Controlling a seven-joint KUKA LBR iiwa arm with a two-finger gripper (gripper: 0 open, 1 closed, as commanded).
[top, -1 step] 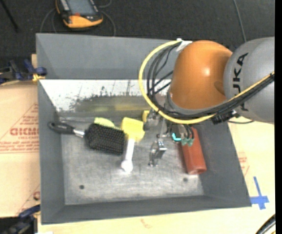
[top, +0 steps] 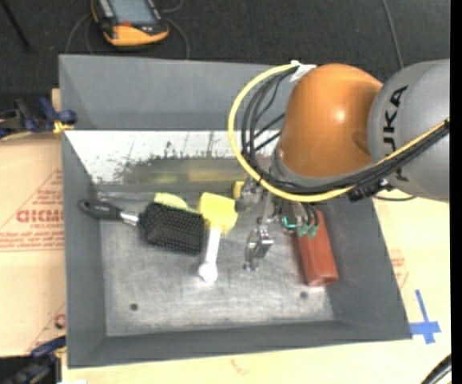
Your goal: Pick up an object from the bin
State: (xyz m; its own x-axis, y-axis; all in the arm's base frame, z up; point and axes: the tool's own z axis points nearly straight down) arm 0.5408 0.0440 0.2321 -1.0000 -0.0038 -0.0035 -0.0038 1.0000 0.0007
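- Since the gripper [top: 255, 250] hangs low over a bare patch of the bin [top: 215, 304] floor, a little to the 3 o'clock side of the middle, nothing lies directly beneath it and nothing shows within it; whether it is released or clenched I cannot tell
- Nearest is a white stick-like handle [top: 210, 256], just beside the gripper at its 9 o'clock; its long axis runs about 12 to 6, with a rounded end at the 6 o'clock tip
- About as near on the other side, at 3 o'clock, lies a red-brown block [top: 317, 258], its long axis also near 12 to 6 and its 12 o'clock end hidden under the arm's cables
- Farther out, at 10 to 11 o'clock, sits a yellow block [top: 218, 211] touching the top of the white handle; I cannot tell whether the two are one piece
- Farther still, at 9 o'clock, lies a black hairbrush [top: 171, 227], its thin handle pointing on towards 9 to 10 o'clock, with a pale yellow piece [top: 169, 202] just behind its head
- By my judgement the move turns on a short sideways shift, towards 9 o'clock for the white handle or 3 o'clock for the red-brown block; as both lie 12 to 6, a grip closing along the 9-to-3 line would suit either
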